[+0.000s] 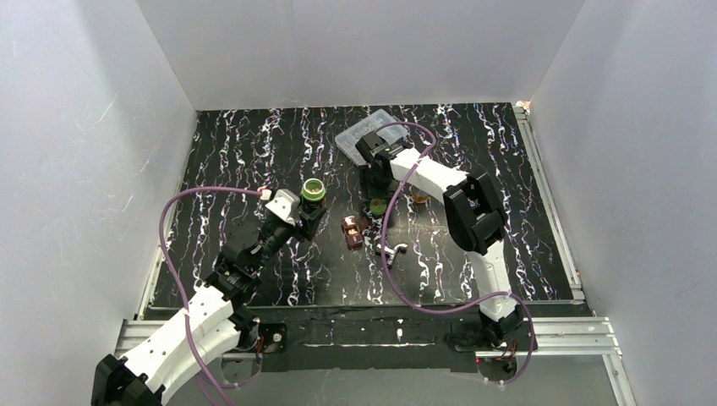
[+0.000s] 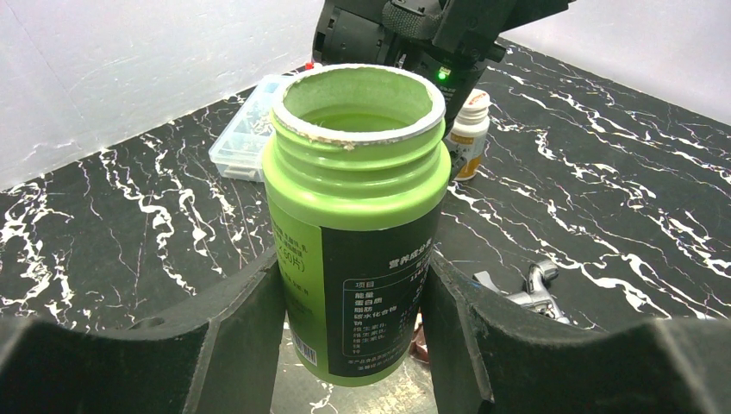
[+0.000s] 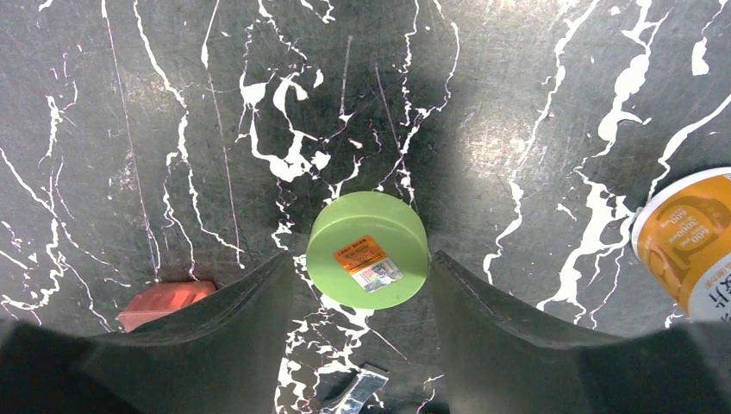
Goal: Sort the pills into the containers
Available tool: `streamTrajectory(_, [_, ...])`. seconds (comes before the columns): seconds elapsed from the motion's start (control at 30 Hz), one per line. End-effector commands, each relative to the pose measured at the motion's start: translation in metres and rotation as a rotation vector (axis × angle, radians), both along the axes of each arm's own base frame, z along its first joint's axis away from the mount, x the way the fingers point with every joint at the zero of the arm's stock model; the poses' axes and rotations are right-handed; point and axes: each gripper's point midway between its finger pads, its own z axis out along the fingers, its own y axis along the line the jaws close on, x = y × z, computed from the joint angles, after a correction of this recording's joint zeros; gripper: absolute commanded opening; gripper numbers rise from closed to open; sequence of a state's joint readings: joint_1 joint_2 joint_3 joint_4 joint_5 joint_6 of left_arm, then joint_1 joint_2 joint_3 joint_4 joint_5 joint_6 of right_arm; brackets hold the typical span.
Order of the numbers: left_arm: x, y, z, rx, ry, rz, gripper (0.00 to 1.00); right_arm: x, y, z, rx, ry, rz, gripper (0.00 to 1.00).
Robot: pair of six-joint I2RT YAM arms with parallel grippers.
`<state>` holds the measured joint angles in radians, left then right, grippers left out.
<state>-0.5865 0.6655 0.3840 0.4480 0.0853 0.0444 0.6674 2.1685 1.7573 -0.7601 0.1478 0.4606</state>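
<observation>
Your right gripper point(image 3: 362, 259) sits straight over the green cap point(image 3: 368, 237); the cap lies flat on the table point(image 3: 517, 103), sticker side up, dead between the two fingers; jaws apart, a sliver of table shows on one side and the other finger looks just at the rim, so read it as not clamped yet. The cap is round, so there's no long axis to line up; you only need the jaws squared across its width, and they look it. Your left gripper point(image 2: 352, 259) is clamped on the green bottle point(image 2: 353, 172), mouth open and facing up, held well left of the cap; so the right arm is the nearer one, and the free one. The amber bottle point(image 3: 685, 241), white cap on, stands near the right finger's outer side; mind it. Pills: can't pick them out.
</observation>
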Motion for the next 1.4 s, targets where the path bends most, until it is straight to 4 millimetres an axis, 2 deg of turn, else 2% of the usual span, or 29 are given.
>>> streamTrajectory(0.0, [-0.001,-0.001,0.014,-0.029,-0.044,-0.004,0.0,0.001,0.005,0.001,-0.015,-0.009,0.011,0.67])
streamTrajectory(0.23, [-0.001,-0.002,0.014,-0.031,-0.042,-0.006,0.0,-0.005,0.0,-0.009,-0.045,0.016,0.007,0.71])
streamTrajectory(0.33, [-0.001,-0.002,0.015,-0.032,-0.043,-0.008,0.0,-0.005,-0.001,-0.009,-0.049,0.013,0.005,0.65])
streamTrajectory(0.5, [-0.001,-0.003,0.016,-0.035,-0.04,-0.01,0.0,-0.006,-0.003,-0.013,-0.066,0.024,0.005,0.62])
streamTrajectory(0.57, [-0.001,-0.002,0.015,-0.034,-0.038,-0.009,0.0,-0.005,-0.003,-0.012,-0.062,0.018,0.003,0.58])
streamTrajectory(0.67, [-0.001,-0.002,0.015,-0.033,-0.039,-0.009,0.0,-0.004,-0.002,-0.003,-0.054,0.006,0.0,0.46])
streamTrajectory(0.77, [-0.002,-0.005,0.015,-0.033,-0.035,-0.022,0.0,-0.001,0.001,0.023,-0.02,-0.034,0.001,0.34])
streamTrajectory(0.9, [-0.003,-0.013,0.023,-0.051,-0.048,-0.065,0.0,0.006,0.012,0.092,0.08,-0.124,0.01,0.26])
streamTrajectory(0.97, [-0.005,-0.018,0.036,-0.103,-0.077,-0.092,0.0,0.004,0.014,0.129,0.134,-0.168,0.018,0.25])
streamTrajectory(1.03, [-0.007,-0.019,0.06,-0.193,-0.119,-0.096,0.0,-0.002,0.016,0.162,0.196,-0.208,0.037,0.25])
streamTrajectory(1.1, [-0.009,-0.024,0.077,-0.225,-0.154,-0.127,0.0,-0.014,0.015,0.188,0.246,-0.218,0.059,0.26])
streamTrajectory(1.17, [-0.01,-0.032,0.08,-0.224,-0.16,-0.169,0.0,-0.028,0.015,0.215,0.316,-0.227,0.088,0.26])
streamTrajectory(1.37, [-0.014,-0.051,0.06,-0.162,-0.098,-0.275,0.0,-0.079,0.014,0.273,0.515,-0.24,0.185,0.26])
